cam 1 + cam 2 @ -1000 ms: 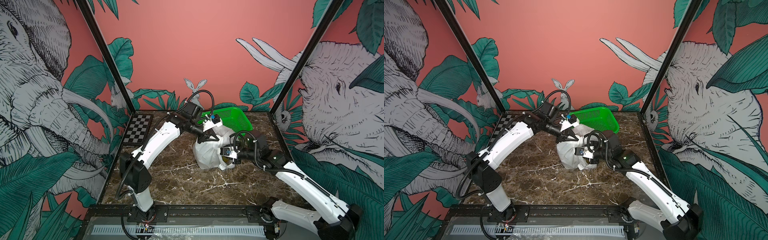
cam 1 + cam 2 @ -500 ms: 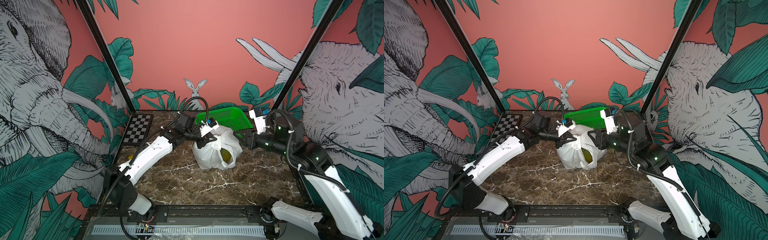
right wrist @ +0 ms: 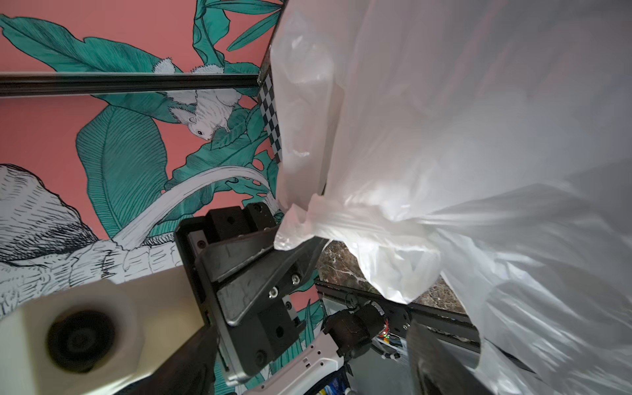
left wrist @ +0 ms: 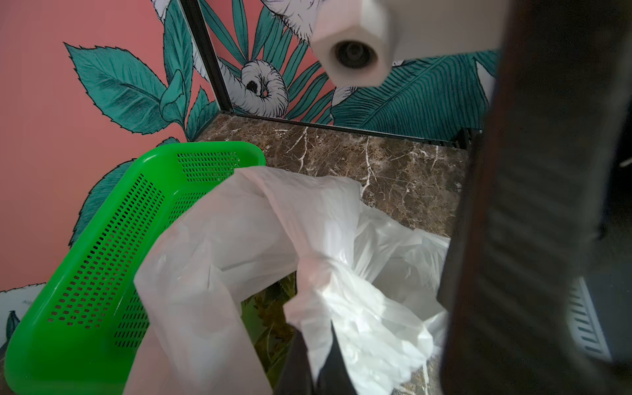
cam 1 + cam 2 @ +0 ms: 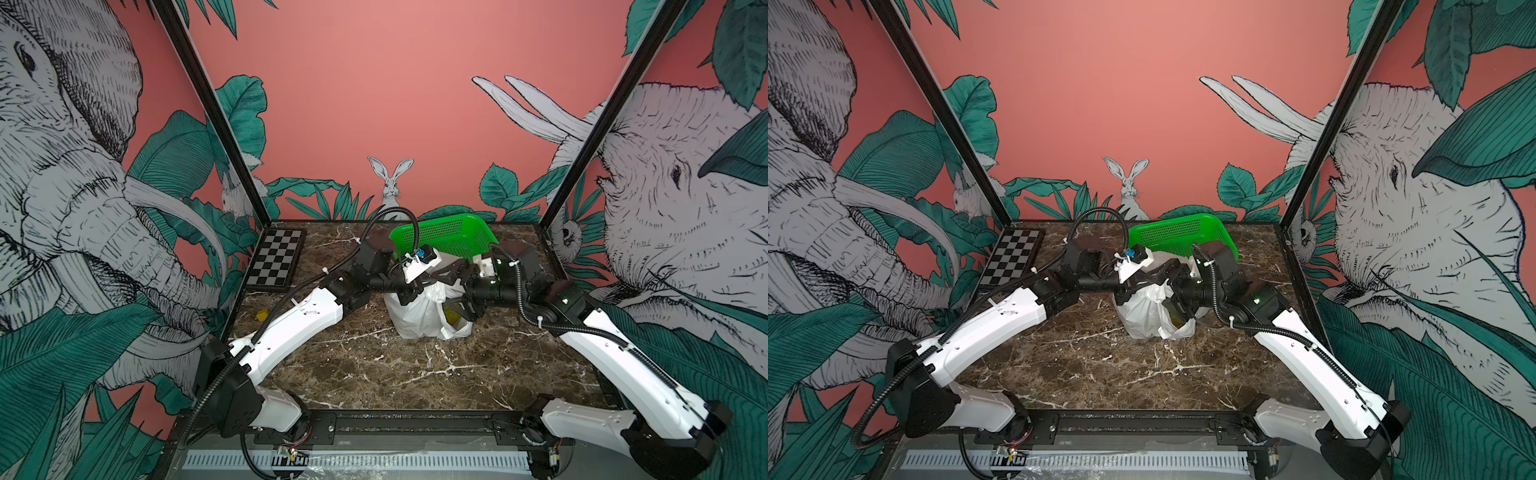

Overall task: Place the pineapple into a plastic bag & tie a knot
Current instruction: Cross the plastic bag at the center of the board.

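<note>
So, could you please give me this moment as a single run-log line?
left gripper: shut on plastic bag | right gripper: open, at bag | pineapple: inside bag | knot: bunched twist formed

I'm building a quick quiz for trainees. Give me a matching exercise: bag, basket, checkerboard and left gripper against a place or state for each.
Things:
1. bag
2. basket
3. checkerboard
4. left gripper

Places or states:
a. lies flat at the far left of the table
b. shut on white plastic
c. green, behind the bag
d. white, stands mid-table

Pairs: 1-d, 2-c, 3-a, 4-b
</note>
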`<state>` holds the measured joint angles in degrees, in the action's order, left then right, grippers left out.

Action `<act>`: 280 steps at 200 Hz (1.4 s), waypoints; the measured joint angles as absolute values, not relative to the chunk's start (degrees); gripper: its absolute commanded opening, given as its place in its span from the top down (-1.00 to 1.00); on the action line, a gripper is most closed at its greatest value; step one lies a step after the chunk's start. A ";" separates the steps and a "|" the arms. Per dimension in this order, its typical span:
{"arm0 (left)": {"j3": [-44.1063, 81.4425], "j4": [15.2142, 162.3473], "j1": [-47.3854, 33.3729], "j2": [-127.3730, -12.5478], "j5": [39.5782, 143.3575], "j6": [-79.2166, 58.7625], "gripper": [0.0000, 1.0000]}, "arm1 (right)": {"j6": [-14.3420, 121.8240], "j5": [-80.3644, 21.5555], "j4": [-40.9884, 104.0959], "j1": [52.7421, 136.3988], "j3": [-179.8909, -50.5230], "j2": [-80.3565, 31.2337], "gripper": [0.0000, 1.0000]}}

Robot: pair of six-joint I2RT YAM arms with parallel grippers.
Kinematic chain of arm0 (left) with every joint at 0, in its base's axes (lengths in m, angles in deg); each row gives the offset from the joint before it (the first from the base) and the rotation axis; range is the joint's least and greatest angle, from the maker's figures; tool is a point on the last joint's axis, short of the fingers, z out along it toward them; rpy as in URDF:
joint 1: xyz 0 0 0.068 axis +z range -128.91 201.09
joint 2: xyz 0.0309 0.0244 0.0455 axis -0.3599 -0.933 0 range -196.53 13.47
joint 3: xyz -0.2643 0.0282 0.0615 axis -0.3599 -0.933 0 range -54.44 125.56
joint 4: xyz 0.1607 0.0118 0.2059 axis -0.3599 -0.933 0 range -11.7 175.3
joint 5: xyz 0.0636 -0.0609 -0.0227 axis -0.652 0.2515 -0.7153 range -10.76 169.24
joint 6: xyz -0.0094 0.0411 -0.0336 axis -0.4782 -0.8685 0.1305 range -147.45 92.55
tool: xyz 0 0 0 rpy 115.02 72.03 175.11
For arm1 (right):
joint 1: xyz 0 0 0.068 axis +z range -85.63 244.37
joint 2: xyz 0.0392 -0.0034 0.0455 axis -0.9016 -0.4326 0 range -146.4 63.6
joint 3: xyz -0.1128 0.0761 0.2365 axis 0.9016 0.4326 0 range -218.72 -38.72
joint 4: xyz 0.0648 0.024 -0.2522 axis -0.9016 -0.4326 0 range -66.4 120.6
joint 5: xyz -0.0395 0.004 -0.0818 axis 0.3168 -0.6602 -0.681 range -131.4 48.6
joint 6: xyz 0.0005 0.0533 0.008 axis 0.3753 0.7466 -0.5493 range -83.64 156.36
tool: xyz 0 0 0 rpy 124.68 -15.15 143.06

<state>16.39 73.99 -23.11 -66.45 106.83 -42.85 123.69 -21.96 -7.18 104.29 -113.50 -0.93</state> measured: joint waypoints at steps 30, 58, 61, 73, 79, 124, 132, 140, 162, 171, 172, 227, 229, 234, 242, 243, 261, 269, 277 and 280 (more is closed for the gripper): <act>15.36 75.85 -23.27 -65.90 106.02 -42.04 1.00 | 128.63 -24.82 -3.77 104.62 -109.17 0.99 -0.87; 14.71 76.83 -23.51 -65.90 105.94 -41.80 1.00 | 130.83 -26.73 -0.88 104.62 -108.17 0.10 -0.88; 14.69 76.87 -23.51 -65.90 105.92 -41.82 1.00 | 130.92 -26.86 -0.55 104.62 -108.17 -0.10 -0.88; 14.69 76.96 -23.51 -65.88 105.92 -41.84 1.00 | 131.18 -27.23 0.58 104.62 -108.17 -0.86 -0.88; 14.69 76.98 -23.51 -65.86 105.85 -41.88 1.00 | 131.31 -27.34 0.91 104.62 -108.17 -1.15 -0.88; 14.10 77.73 -23.57 -65.64 105.00 -42.39 1.00 | 131.38 -27.75 -0.49 104.49 -108.87 -0.54 -0.88; 13.83 77.92 -23.62 -65.49 104.93 -42.50 1.00 | 131.38 -27.75 -0.77 104.46 -108.98 -0.27 -0.88; 13.62 78.01 -23.66 -65.34 104.89 -42.58 1.00 | 131.38 -27.73 -1.17 104.44 -109.46 -0.23 -0.88; 13.46 78.12 -23.83 -65.18 104.78 -43.04 1.00 | 131.36 -27.69 -1.12 104.44 -111.05 -0.67 -0.89; 13.40 78.16 -23.88 -65.16 104.73 -43.26 1.00 | 131.36 -27.69 -0.55 104.44 -111.25 -0.89 -0.89; 13.40 78.18 -23.88 -65.16 104.73 -43.28 1.00 | 131.36 -27.69 -0.51 104.44 -111.25 -0.91 -0.89; 12.89 78.84 -24.10 -64.92 104.65 -43.54 1.00 | 131.38 -27.75 1.63 104.36 -109.83 -3.42 -0.77; 12.89 78.84 -24.12 -64.88 104.65 -43.54 1.00 | 131.38 -27.75 1.63 104.36 -109.72 -3.44 -0.76; 12.87 78.84 -24.14 -64.81 104.60 -43.54 1.00 | 131.38 -27.78 1.68 104.33 -109.35 -3.46 -0.74; 12.87 78.84 -24.16 -64.68 104.60 -43.54 1.00 | 131.38 -27.84 1.72 104.33 -108.76 -3.51 -0.71; 12.87 78.84 -24.16 -64.64 104.60 -43.54 1.00 | 131.36 -27.84 1.74 104.33 -108.65 -3.51 -0.70; 12.85 78.86 -24.25 -64.37 104.58 -43.54 1.00 | 131.34 -28.13 1.96 104.05 -107.69 -3.57 -0.64; 12.85 78.91 -24.25 -64.31 104.60 -43.54 1.00 | 131.25 -28.28 1.98 103.98 -107.49 -3.64 -0.56; 12.85 78.93 -24.25 -64.29 104.65 -43.52 1.00 | 131.01 -28.63 2.02 103.87 -107.45 -3.77 -0.50; 12.85 78.95 -24.25 -64.29 104.67 -43.54 1.00 | 131.10 -28.72 2.05 103.81 -107.45 -3.81 -0.49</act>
<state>12.85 78.95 -24.25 -64.29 104.67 -43.54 131.10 -28.72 2.05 103.81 -107.45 -3.81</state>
